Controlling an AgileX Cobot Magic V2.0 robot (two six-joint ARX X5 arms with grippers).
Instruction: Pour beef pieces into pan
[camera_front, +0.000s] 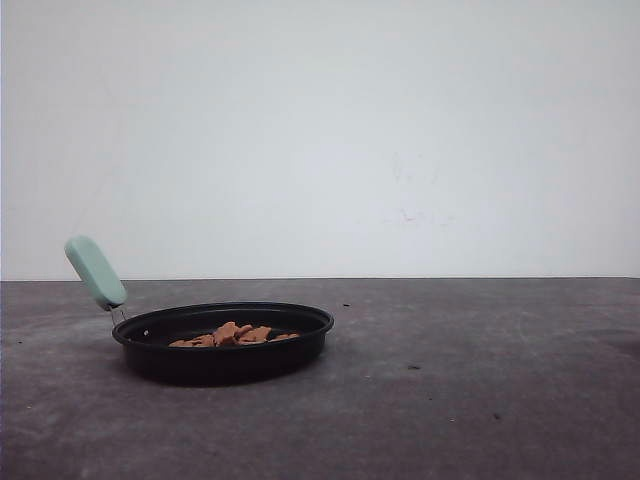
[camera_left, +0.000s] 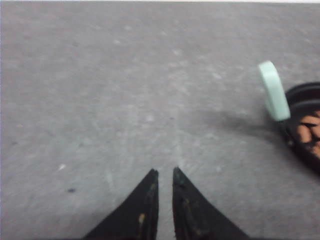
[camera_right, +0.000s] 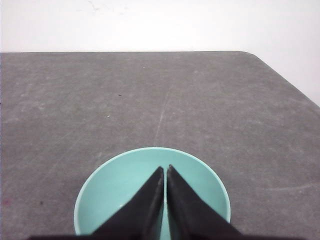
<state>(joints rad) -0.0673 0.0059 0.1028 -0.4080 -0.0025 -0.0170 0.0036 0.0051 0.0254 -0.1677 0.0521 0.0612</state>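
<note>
Behind the grey tabletop (camera_front: 480, 380) we see a plain white wall. Our pan (camera_front: 222, 340) sits left, beef pieces (camera_front: 232, 335) inside, partly hidden by its rim. Our left pincer (camera_left: 165, 172) is slightly open over bare tabletop; our right pincer (camera_right: 165, 169), pressed together, hovers over a teal bowl (camera_right: 125, 185), cut off below.
</note>
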